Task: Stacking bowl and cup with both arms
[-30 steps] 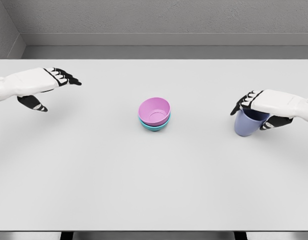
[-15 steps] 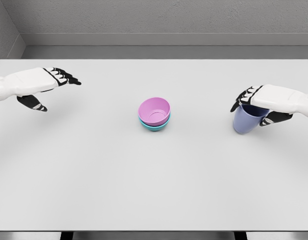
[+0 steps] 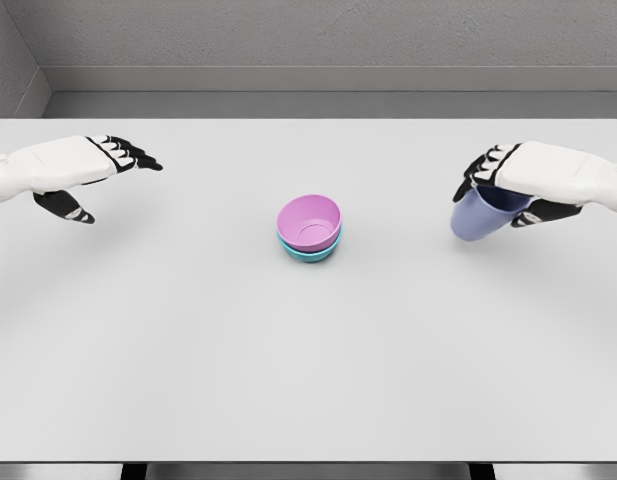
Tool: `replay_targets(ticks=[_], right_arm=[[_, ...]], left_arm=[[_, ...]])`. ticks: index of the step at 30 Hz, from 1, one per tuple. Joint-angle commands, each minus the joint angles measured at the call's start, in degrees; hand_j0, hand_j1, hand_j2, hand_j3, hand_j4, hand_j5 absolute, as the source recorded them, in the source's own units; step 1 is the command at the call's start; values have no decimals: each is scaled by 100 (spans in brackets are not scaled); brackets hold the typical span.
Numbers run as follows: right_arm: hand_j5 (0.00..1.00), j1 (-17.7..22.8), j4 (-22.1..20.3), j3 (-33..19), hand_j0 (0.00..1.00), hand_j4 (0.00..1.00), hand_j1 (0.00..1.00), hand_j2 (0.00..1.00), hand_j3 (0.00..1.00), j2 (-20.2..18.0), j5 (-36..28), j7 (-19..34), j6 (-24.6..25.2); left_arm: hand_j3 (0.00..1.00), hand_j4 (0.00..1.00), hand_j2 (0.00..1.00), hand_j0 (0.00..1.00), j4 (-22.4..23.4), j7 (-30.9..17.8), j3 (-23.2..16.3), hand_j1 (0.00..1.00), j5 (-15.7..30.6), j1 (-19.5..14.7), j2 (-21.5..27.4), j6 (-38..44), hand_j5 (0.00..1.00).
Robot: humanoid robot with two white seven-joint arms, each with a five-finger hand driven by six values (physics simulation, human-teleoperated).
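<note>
Right hand (image 3: 508, 185) wrapped round blue cup (image 3: 475, 216), tilted and prob. clear of table; next: carry it leftward to pink bowl (image 3: 310, 221) w/ teal bowl (image 3: 310, 252) beneath; left hand (image 3: 83, 165) flat, holding nothing.

The right hand (image 3: 508, 185) covers the rim and upper part of the blue cup (image 3: 475, 218), so the cup's opening can be seen only in part. The teal bowl (image 3: 310, 251) shows only as a thin band under the pink bowl (image 3: 309, 221) nested in it. Both arms are cut off at the side edges, and the desk (image 3: 188, 350) ends just above the bottom edge.
</note>
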Motion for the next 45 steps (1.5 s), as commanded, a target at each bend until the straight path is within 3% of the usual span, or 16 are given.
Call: replay_targets(ticks=[1,13,18,31,45], right_arm=[[69,-26,-67,0,69,69,69,69,69,123,-36,-4,17],[69,-220,-137,52,69,69,69,69,69,246,-36,-4,17],[69,-299,-155,61,69,69,69,69,69,466,-36,-4,17],[69,-387,-673,61,69,69,69,69,69,774,-36,-4,17],[69,-589,-761,131,69,69,69,69,69,1134,-36,-4,17]], left_arm=[[100,100,100,100,-1,3,4,100,33,9,8,12,100],[100,100,100,100,8,3,4,100,33,0,17,12,100],[100,100,100,100,8,3,4,100,33,0,26,12,100],[100,100,100,100,8,3,4,100,33,0,26,12,100],[100,100,100,100,8,3,-5,100,33,0,34,12,100]])
